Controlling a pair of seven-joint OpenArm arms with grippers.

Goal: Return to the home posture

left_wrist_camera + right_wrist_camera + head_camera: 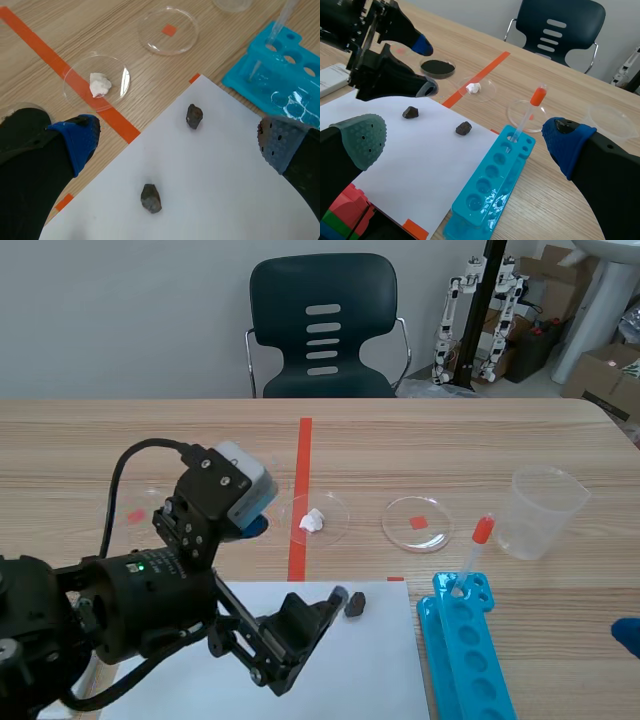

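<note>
My left gripper [177,144]: black; one pad blue, the other grey with dark dots.
My right gripper [465,140]: black; one pad grey-green and dotted, the other blue.
Table [500,430]: pale wood grain.
Tape [300,510]: orange-red.
Paper [215,180]: white.
Stones [150,198]: dark grey-brown.
Rack [490,190]: bright turquoise.
Pipette [474,554]: clear, orange-red bulb.
Lump [313,521]: white.
Powder [437,66]: black.
Chair [290,300]: black, pale slots.

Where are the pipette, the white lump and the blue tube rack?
pipette [538,95]: right wrist view, on its orange bulb.
white lump [99,84]: left wrist view, centre of the lump.
blue tube rack [512,167]: right wrist view, bare top face beside the wells.
</note>
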